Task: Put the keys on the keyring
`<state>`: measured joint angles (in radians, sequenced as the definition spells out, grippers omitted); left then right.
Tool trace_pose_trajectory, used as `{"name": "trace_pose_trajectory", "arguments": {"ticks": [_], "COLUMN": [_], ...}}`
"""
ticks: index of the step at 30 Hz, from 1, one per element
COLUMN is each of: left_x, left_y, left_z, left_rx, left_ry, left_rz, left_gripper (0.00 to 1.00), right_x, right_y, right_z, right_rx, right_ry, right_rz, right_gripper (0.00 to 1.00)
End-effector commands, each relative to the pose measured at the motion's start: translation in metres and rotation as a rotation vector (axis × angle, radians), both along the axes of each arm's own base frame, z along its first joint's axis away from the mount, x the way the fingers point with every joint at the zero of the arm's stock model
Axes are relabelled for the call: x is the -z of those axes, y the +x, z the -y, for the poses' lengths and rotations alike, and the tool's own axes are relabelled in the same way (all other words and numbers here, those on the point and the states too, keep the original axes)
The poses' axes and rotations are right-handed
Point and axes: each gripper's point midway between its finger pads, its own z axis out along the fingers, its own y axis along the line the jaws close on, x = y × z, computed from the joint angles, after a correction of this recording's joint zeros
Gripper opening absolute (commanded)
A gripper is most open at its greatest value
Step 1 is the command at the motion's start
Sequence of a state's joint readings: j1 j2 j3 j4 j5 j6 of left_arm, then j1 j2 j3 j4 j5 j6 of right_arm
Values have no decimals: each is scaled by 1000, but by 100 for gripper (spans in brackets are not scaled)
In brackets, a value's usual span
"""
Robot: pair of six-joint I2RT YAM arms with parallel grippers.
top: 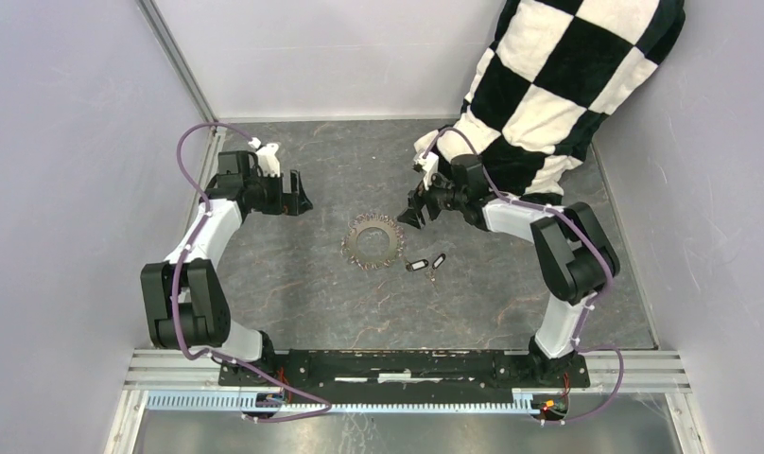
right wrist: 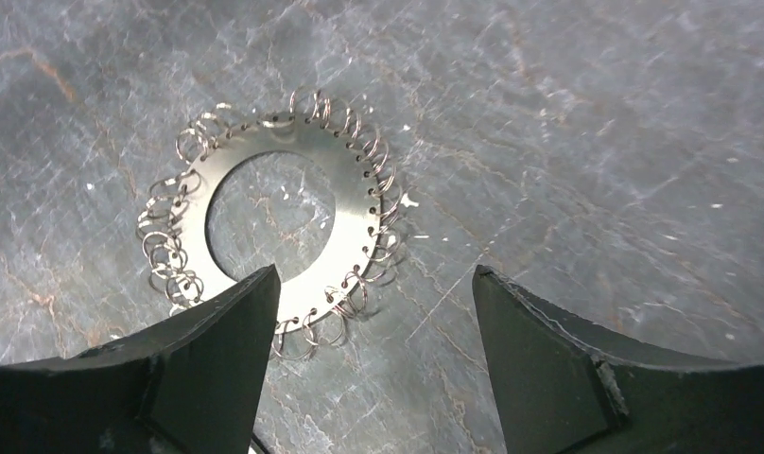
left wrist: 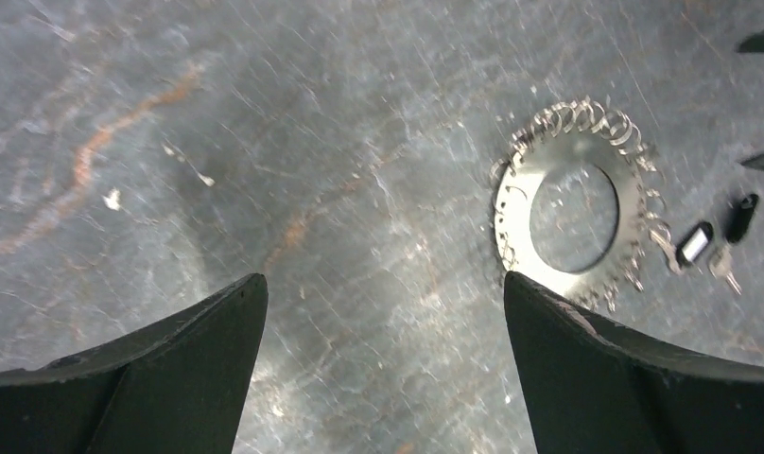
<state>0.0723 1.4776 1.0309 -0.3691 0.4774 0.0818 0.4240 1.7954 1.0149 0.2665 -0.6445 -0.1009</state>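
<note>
Grey table (top: 293, 284) veined rust-brown; silvery keyring (top: 373, 242); black-headed keys (top: 416, 266); black-and-white arms (top: 208, 232); black-and-white checkered cloth (top: 567, 76) at upper right.

From the right wrist, one finger (right wrist: 208, 359) of the right gripper (right wrist: 373, 274) covers a stretch of the keyring (right wrist: 355, 180) rim and the small rings there. Both fingers run off the bottom edge. From the left wrist, the rings on the keyring's far side look soft. The keys (left wrist: 709, 241) just beside the keyring are too small to read their blades. From above, I cannot tell whether the keys touch, and the checkered figure (top: 567, 76) behind the keyring is cropped at the top.
</note>
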Motion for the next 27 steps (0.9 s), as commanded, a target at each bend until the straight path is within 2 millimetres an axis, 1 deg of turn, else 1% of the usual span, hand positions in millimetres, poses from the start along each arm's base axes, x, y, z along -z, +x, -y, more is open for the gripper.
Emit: {"name": "trace_pose_trajectory", "arguments": {"ticks": [1,4,10,11,14,16,20,24,27], "left_x": [-14,-15,-22,-24,-28,-31,-34,-36,-36], "left_y": [-27,-38,-45,-45,-48,-49,-51,-52,-53], "left_z": [13,18,18,19,22,23,26,28,29], "left_rx": [127,168,187,190,213,224,236,244,250], "left_ry": [-22,-30,-21,-20,-29,-38,-49,-58,-64], "left_rz": [-9,-16,-2,3,10,9,14,12,-5], "left_gripper": [100,100,100,99,89,84,83,82,82], "right_x": [14,27,45,47,55,59,69,72,72], "right_y": [-11,-12,-10,-10,-9,-9,-11,-10,-12], "right_z": [-13,-17,-22,-23,-23,-22,-20,-21,-22], "right_rx": [-161,-192,-227,-227,-234,-239,-249,-252,-262], "right_ry": [9,-15,-37,-43,-53,-63,-84,-88,-78], "right_rz": [-55,-84,-134,-137,-154,-164,-191,-196,-205], "right_gripper": [80,77,72,72,71,70,66,58,48]}}
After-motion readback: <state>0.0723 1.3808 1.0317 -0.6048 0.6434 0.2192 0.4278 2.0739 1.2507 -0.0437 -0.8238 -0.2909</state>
